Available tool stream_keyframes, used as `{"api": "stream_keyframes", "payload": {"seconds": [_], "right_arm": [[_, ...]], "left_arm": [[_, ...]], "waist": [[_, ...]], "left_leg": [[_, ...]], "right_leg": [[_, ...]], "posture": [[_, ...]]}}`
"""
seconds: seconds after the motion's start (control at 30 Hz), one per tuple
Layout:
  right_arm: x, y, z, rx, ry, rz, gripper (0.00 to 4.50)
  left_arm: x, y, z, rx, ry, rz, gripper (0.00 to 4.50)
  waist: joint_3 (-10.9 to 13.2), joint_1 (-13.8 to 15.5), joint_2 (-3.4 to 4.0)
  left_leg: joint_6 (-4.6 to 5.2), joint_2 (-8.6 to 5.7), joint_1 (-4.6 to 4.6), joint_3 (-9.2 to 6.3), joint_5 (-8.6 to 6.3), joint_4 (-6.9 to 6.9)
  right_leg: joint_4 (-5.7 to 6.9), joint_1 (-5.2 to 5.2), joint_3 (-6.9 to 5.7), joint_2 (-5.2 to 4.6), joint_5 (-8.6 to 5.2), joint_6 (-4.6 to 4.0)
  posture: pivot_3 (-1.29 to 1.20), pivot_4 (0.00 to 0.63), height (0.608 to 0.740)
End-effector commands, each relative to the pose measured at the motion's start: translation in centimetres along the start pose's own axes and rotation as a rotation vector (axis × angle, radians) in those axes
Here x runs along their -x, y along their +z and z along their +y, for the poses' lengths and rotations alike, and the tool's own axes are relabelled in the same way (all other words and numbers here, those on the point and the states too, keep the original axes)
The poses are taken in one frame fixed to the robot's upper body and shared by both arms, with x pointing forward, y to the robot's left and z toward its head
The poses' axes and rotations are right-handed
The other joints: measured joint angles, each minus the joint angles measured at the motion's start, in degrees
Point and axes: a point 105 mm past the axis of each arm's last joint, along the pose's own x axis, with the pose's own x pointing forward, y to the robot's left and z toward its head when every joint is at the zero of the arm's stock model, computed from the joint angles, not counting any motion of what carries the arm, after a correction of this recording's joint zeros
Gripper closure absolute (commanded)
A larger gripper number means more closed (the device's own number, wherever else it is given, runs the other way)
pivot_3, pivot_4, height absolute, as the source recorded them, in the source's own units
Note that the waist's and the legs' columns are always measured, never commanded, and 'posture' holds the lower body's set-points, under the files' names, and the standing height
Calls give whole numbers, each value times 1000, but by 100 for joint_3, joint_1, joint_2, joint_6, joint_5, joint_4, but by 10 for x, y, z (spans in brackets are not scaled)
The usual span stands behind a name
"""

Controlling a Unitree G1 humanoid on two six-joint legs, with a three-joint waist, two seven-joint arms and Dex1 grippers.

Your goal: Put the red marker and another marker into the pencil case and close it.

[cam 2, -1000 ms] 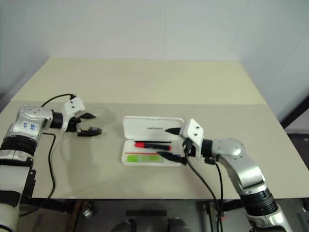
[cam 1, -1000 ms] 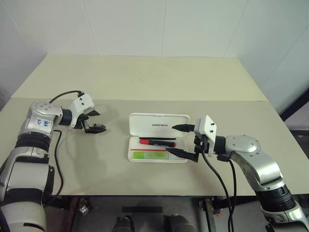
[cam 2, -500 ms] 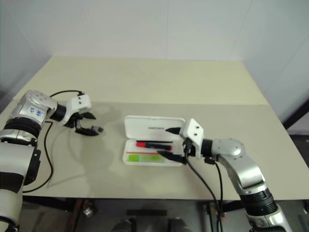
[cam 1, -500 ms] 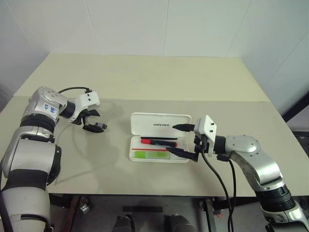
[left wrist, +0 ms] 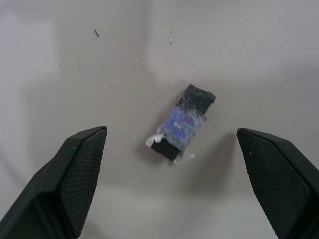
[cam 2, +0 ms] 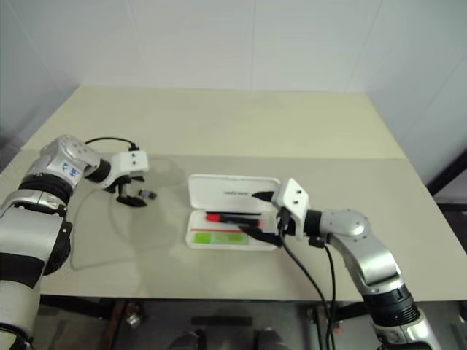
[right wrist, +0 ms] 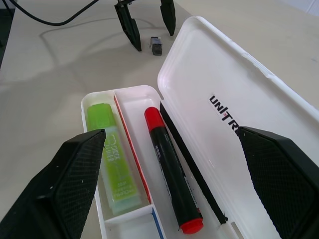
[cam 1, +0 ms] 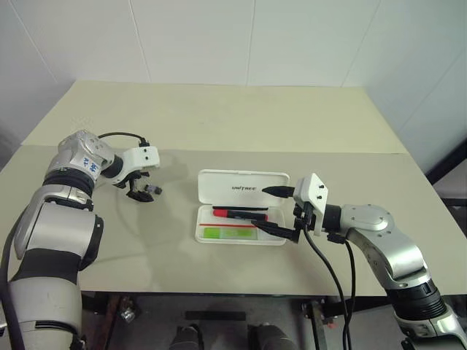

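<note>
The white pencil case [cam 1: 244,182] lies open at the table's middle, its lid flat behind the tray. In the tray rest the red marker [cam 1: 239,214] [right wrist: 172,174] and, in the front compartment, the lime-green marker [cam 1: 226,233] [right wrist: 112,154]. My right gripper [cam 1: 273,210] is open at the case's right end, one finger over the lid and the other over the tray's front edge, holding nothing. Off to the left, my left gripper [cam 1: 140,192] [left wrist: 171,132] is open and points down at a small black-and-blue object [left wrist: 182,124] on the table between its fingers.
The beige table [cam 1: 219,124] stretches far behind the case, with a seam running across it just beyond the lid. A black cable [cam 1: 120,135] loops over my left wrist. The table's front edge runs close below the case.
My left wrist has rolled and tipped downward, so that gripper now points down over the small object. The right arm and the case have not moved.
</note>
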Motion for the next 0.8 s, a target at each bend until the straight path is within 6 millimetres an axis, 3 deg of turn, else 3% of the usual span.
{"api": "stream_keyframes", "payload": {"seconds": [0.03, 0.07, 0.17, 0.53, 0.67, 0.8], "right_arm": [[3, 11, -1, 43, -17, -37, 21], [3, 12, -1, 44, -18, -37, 21], [4, 12, -1, 45, -21, -36, 0], [8, 12, -4, 52, -37, -28, 0], [9, 11, -5, 55, -40, -26, 0], [12, 11, -6, 59, -46, -21, 0]], "left_arm": [[7, 11, 8, -17, 36, -24, 0], [5, 11, 7, -19, 28, -20, 0], [4, 11, 5, -15, 12, -18, 600], [4, 7, 5, -11, 21, -5, 4103], [5, 11, 6, -15, 26, -27, 4146], [11, 28, 12, -27, 64, -137, 4146]], "waist": [[0, 4, 0], [0, 5, 0], [0, 8, 0], [0, 2, 0], [0, -1, 0], [0, 2, 0]], "left_leg": [[0, 0, 0, 0, 0, 0], [0, 0, 0, 0, 1, 2], [0, -1, -1, 0, 1, 12], [1, -1, 0, -2, 1, 37], [1, -1, 0, -3, 1, 45], [1, -1, -1, -3, 1, 55]], "right_leg": [[1, 0, 0, 0, 0, 0], [3, 0, 0, 0, 0, 0], [10, 0, 0, 0, 0, 0], [37, 1, 1, 2, -1, 2], [46, 1, 0, 2, -1, 2], [52, 1, 1, 3, -1, 3]], "posture": [[0, 150, 740], [0, 150, 740], [0, 150, 740], [0, 150, 740], [0, 150, 740], [0, 150, 740]]}}
